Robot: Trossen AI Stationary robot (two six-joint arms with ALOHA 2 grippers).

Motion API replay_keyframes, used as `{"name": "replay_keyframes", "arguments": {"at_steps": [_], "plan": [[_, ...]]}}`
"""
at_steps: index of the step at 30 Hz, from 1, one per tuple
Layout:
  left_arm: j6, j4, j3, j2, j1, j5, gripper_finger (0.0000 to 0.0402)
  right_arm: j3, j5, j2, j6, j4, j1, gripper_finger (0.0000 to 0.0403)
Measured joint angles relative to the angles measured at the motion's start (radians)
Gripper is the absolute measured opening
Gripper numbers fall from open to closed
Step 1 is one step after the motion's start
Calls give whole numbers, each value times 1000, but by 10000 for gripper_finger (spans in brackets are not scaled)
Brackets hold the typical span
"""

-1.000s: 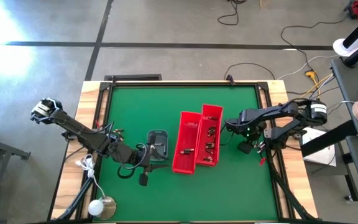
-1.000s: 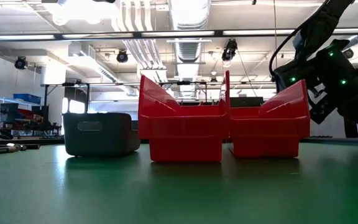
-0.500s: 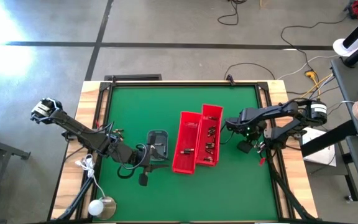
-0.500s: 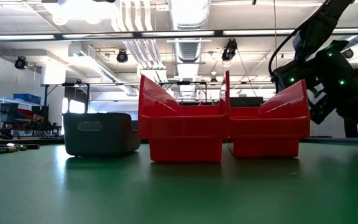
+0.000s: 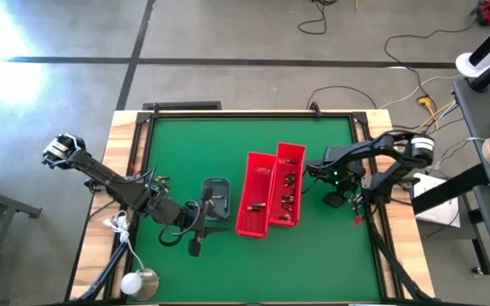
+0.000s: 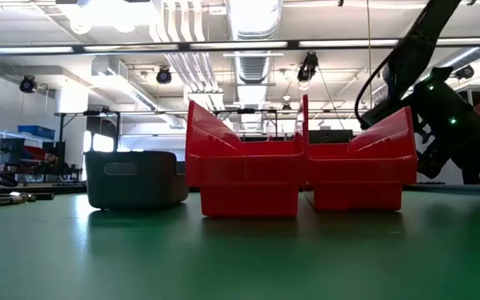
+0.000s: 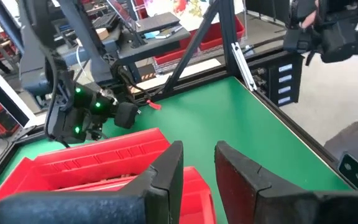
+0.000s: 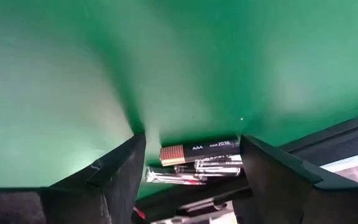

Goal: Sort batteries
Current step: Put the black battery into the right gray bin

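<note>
On the green tabletop (image 5: 228,153), the right end effector (image 8: 188,163) is down beside the red bins (image 5: 287,184), fingers apart around an AAA battery (image 8: 199,151); the left end effector (image 7: 197,163) idles, part-open, empty.

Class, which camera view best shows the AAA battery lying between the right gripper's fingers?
The right wrist view: the AAA battery lies between the open right gripper fingers, label readable. The high view shows only that gripper beside the red bins; low and left wrist views don't show it.

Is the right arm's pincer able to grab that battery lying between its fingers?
Probably yes: the right pincer stands open around the battery on the green mat, and nothing blocks it.
</note>
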Motion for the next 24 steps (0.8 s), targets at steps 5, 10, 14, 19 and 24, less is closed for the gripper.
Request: {"name": "replay_keyframes", "arguments": {"at_steps": [5, 10, 14, 19, 24], "plan": [[10, -12, 0, 0, -12, 0, 73, 4, -12, 52, -29, -20, 1, 262], [21, -14, 0, 0, -12, -2, 73, 2, -13, 48, -32, -23, 1, 264], [24, -14, 0, 0, -12, -3, 73, 8, -8, 42, -43, -19, 2, 257], [24, -14, 0, 0, -12, -4, 73, 32, 33, 15, -56, -20, 3, 252], [18, -12, 0, 0, -12, -5, 73, 32, 50, 0, -66, -18, 2, 263]]}}
